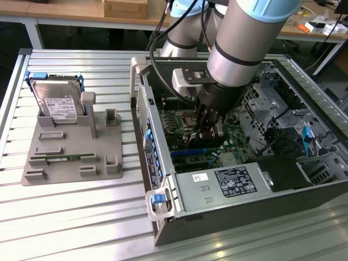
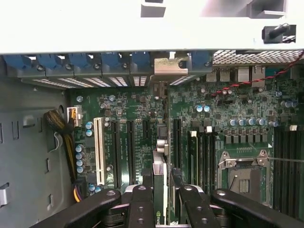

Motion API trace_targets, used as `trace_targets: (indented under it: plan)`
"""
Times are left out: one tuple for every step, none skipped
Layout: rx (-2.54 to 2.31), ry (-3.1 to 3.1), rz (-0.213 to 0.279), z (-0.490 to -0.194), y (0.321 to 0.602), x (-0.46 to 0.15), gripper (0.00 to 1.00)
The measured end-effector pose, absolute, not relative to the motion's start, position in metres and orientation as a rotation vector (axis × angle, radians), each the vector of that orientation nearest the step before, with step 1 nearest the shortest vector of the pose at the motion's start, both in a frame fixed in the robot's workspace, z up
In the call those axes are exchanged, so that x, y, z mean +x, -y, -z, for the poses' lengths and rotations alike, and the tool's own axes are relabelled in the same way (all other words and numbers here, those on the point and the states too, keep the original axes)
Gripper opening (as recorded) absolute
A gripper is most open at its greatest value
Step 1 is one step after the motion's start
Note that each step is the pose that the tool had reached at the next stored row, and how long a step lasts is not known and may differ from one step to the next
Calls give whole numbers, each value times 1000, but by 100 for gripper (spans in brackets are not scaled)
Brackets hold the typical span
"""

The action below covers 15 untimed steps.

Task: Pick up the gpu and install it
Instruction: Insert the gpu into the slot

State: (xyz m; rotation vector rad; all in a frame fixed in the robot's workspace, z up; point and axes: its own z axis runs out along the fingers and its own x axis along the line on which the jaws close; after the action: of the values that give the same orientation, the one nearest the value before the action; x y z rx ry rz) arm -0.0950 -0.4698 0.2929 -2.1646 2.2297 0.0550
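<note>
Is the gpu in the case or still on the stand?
In the case: the gpu stands on edge between the fingers, over the motherboard.

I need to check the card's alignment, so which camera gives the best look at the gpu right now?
The wrist view: the gpu appears edge-on between the gripper fingers, running toward its silver bracket at the case's rear slots. In the exterior view the arm's wrist and gripper cover most of the card over the motherboard.

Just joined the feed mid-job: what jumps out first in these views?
The big arm reaching down into the open computer case, its gripper low over the motherboard. In the wrist view the gripper is shut on the gpu, edge-on above the slots. A hard drive stands in the grey holder on the exterior view's left.
</note>
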Motion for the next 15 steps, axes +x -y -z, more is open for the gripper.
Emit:
trace_targets:
  plan:
    - [-2165,-2230,-55,-292,470,-95,25]
    - [-2165,-2230,-55,-292,470,-95,25]
    - [-2165,-2230,-55,-292,470,-95,25]
    - [-2165,-2230,-55,-292,470,-95,25]
    - [-2165,-2230,-55,-292,470,-95,25]
    - [-2165,-2230,-54,-292,470,-95,25]
    - [-2165,-2230,-54,-291,470,-95,25]
    - [-2165,-2230,-55,-291,470,-95,25]
    - [-2165,-2230,-55,-290,470,-95,25]
    - [-2165,-2230,-55,-289,470,-95,25]
    - [-2165,-2230,-55,-288,470,-95,25]
    - [-2165,-2230,-55,-287,470,-95,25]
    - [-2165,-2230,-55,-286,470,-95,25]
    - [-2165,-2230,-55,-286,470,-95,25]
    - [-2165,-2230,-54,-285,470,-95,25]
